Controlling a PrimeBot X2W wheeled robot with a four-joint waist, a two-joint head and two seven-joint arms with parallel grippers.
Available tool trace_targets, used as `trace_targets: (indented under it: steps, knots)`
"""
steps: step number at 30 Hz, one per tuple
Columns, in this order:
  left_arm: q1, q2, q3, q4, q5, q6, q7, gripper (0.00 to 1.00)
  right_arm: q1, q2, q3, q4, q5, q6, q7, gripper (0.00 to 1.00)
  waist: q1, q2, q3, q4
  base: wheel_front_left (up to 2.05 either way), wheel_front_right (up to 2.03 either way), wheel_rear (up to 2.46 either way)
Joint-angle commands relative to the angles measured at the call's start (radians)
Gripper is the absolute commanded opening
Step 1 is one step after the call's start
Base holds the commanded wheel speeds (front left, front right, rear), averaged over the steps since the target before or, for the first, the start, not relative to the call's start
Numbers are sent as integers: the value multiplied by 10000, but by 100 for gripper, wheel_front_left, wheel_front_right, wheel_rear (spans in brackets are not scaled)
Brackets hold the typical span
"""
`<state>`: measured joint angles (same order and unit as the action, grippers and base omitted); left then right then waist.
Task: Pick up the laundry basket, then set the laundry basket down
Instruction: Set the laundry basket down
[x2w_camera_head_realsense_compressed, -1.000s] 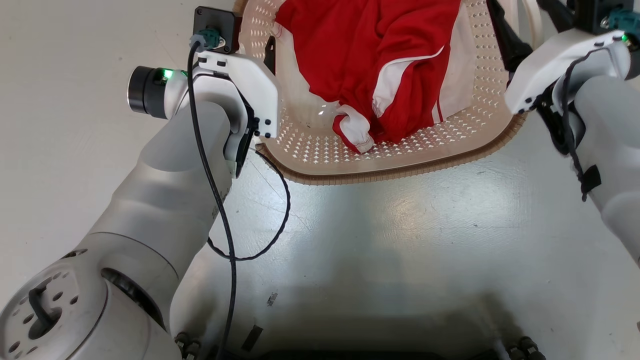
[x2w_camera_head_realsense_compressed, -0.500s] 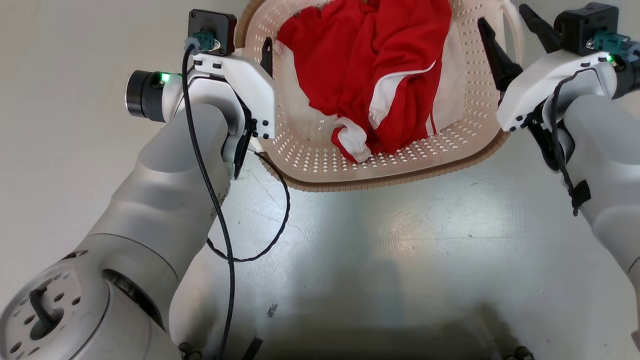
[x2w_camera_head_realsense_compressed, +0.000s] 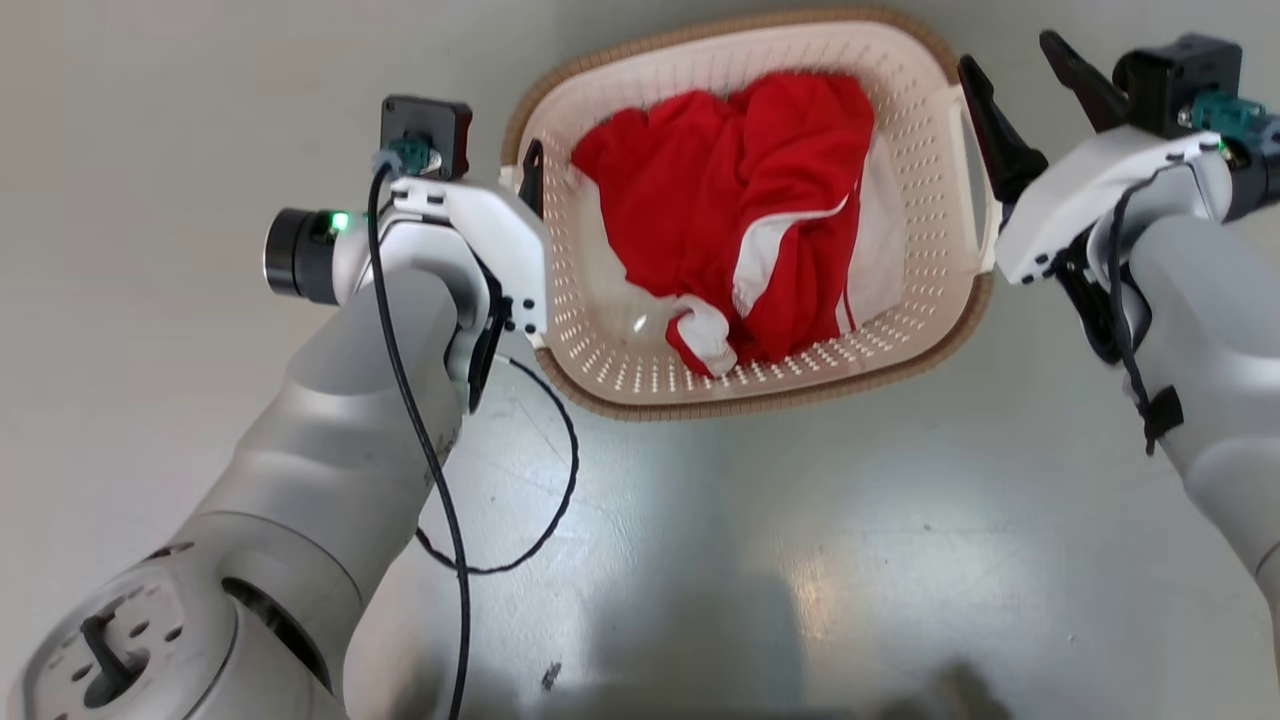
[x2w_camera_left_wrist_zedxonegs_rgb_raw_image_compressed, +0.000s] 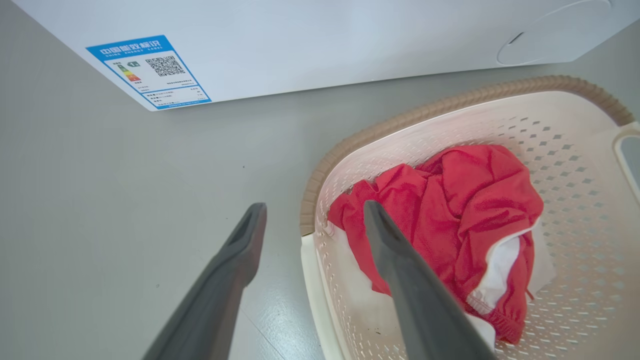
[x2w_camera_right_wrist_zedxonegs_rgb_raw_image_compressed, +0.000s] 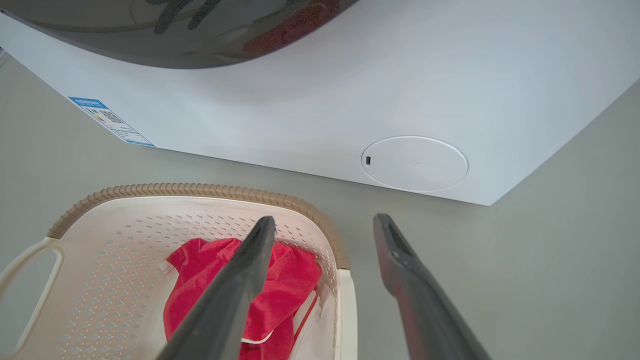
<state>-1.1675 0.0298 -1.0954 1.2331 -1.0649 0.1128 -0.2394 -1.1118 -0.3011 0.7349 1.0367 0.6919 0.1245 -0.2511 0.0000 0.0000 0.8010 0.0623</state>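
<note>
Down on the grey floor, close before the white washing machine: the laundry basket stands flat; a red garment is heaped inside; nothing is lifting it.

Left gripper: jaws wide apart, empty; one finger over bare floor outside the rim, the other over the cloth inside; the left handle lies below and between them, untouched as far as I can tell.

Right gripper: likewise spread and empty; it straddles the right handle from above, one finger inside the basket wall, one outside.

Judgement: the basket is down and free; whether the lift is yet to come or is over, these views do not settle.

If the lift is due, notes to self: lower both wrists evenly until each handle bar sits deep between my fingers, not at the tips; keep the inner fingers clear of the garment, or I pinch cloth and not plastic; close both sides together; raise level, both arms at one pace, so the load does not slide; mind my left arm's cable, which loops near the basket's near corner.
</note>
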Motion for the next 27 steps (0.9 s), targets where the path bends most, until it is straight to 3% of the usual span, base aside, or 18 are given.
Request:
trace_targets:
  steps: [1, 9, 16, 17, 22, 23, 27]
  knots:
    - [215, 204, 142, 7, -83, -56, -133, 100, 710, -19, -129, -228, -208, 62, -107, 100, 0, 0, -377, 28, 0, 0, 0]
    - [609, 444, 662, -248, 78, -88, -218, 100, 1481, -150, -1299, -922, -1379, 62, -107, 100, 0, 0, -1372, -11, 0, 0, 0]
    - [2124, 1261, 2586, -2292, 1407, 281, -222, 100, 2789, -8, -3107, -2045, -2896, 62, -107, 100, 0, 0, -2494, -178, 0, 0, 0]
    - [2729, 1435, 3226, -2885, 1845, 319, -222, 100, 3228, 65, -3528, -2352, -3233, 62, -107, 100, 0, 0, -2889, -228, 0, 0, 0]
    - [3823, 1658, 4239, -3741, 2525, 320, -223, 100, 3999, 185, -4090, -2794, -3691, 62, -107, 100, 0, 0, -3616, -320, 0, 0, 0]
    - [4745, 1830, 5099, -4443, 3060, 356, -223, 100, 4573, 327, -4398, -3078, -3971, 62, -107, 100, 0, 0, -4215, -423, 0, 0, 0]
    - [6150, 1964, 6144, -5326, 3748, 260, -223, 100, 5481, 522, -4824, -3544, -4342, 62, -107, 100, 0, 0, -5083, -533, 0, 0, 0]
